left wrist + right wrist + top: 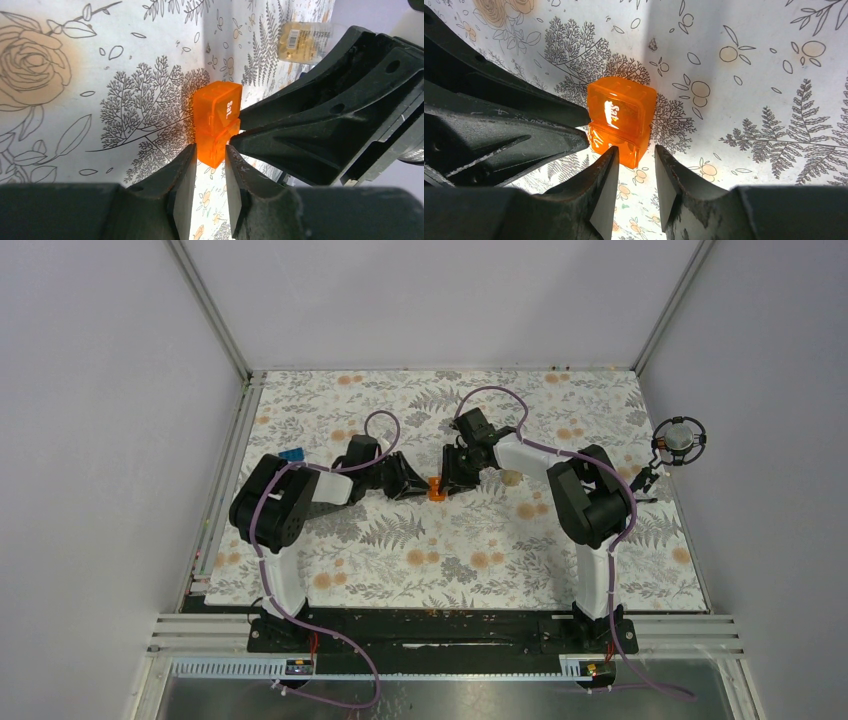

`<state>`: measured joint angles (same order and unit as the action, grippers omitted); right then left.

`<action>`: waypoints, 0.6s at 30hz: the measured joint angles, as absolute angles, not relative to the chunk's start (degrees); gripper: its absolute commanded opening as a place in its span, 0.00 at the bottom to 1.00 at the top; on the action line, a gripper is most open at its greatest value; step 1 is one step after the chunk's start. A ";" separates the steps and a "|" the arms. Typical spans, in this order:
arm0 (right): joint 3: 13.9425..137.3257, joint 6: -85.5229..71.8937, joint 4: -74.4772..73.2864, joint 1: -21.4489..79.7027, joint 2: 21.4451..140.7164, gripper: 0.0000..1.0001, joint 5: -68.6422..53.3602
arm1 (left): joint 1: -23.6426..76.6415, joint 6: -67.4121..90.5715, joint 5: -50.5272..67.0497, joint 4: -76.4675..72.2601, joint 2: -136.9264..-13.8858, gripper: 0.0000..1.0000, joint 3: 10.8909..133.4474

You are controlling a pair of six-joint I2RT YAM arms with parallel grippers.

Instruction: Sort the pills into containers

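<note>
Jaws maybe ajar over floral cloth (450, 570)

White "Sat" on lid of orange box (621, 117), just past right hand (636, 165) fingertips. Barcode label on clear bottle (305, 42), digits unreadable.

Lab — white-panelled booth (430, 300), aluminium frame (208, 310)

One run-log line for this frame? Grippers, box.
left gripper: narrow jaws, tips at orange box end, grip unclear | right gripper: same, opposite side | bottle: apart, not held
</note>
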<state>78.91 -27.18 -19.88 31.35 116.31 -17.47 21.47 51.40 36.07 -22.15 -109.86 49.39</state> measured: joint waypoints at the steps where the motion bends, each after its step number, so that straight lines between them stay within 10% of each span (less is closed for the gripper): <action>1: 78.91 -27.27 -19.88 31.35 116.33 0.39 -17.47 | 21.47 51.40 36.38 -22.33 -109.86 0.27 49.39; 18: 79.33 -28.14 -20.03 31.38 116.64 0.37 -17.61 | 21.50 45.93 38.06 -14.22 -110.85 0.08 54.02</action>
